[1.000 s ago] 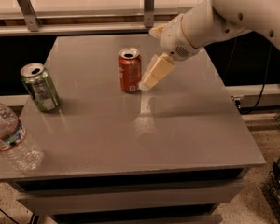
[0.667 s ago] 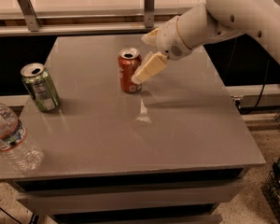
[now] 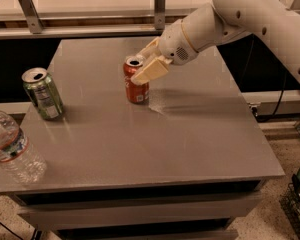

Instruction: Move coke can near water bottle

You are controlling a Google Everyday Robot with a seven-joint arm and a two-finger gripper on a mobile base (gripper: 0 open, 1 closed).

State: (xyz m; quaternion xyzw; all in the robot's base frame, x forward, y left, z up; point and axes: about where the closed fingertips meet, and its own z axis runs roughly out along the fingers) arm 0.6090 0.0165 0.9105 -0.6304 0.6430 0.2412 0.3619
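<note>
The small red metal coke can [image 3: 136, 88] looks light, thin and slippery. The cream two-finger gripper [image 3: 141, 65] is around its top. It should squeeze the sides softly.

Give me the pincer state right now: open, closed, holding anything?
Pincer: at the top of the coke can; whether it is open or closed on the can cannot be told.

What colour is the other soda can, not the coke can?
Green can, camera view; the gripper is at the coke can.
</note>
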